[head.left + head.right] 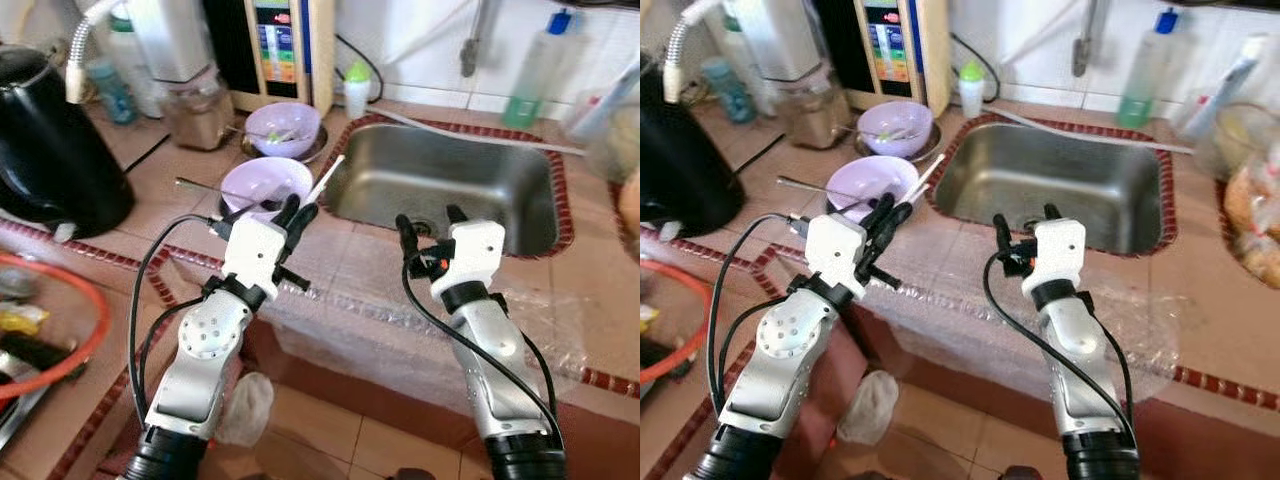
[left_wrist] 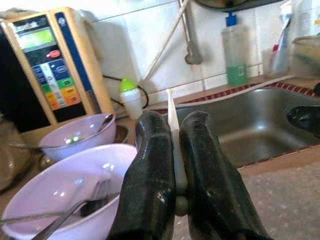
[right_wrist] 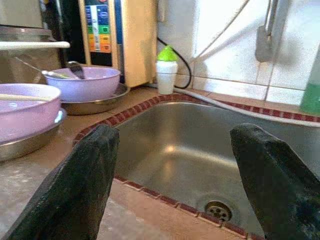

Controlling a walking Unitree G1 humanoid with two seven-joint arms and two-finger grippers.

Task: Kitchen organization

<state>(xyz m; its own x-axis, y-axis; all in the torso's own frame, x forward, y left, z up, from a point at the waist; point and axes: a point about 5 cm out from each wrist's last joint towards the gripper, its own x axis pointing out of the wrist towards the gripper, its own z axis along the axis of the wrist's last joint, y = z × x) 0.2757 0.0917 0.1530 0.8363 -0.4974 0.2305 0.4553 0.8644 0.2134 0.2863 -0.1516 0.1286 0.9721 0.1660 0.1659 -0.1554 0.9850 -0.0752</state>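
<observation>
Black kettle (image 1: 45,140) sits upper left; centre-left, your left gripper (image 1: 297,213) pinches a white stick (image 1: 328,178) beside the near lilac bowl (image 1: 262,184) holding a fork (image 1: 215,187). Right of centre, your right gripper (image 1: 428,222) gapes empty before the steel sink (image 1: 450,180).

tiled counter (image 1: 170,190), steel sink (image 1: 450,180), two lilac bowls (image 1: 265,185), black kettle (image 1: 45,140)

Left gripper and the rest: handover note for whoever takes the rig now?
Left gripper: shut on a white chopstick, held beside the near purple bowl.
Right gripper: open, empty, at the sink front edge.
Near bowl holds a fork; far purple bowl behind it also has a utensil.
Done: chopstick picked up. Left: place it, clear both bowls.
</observation>
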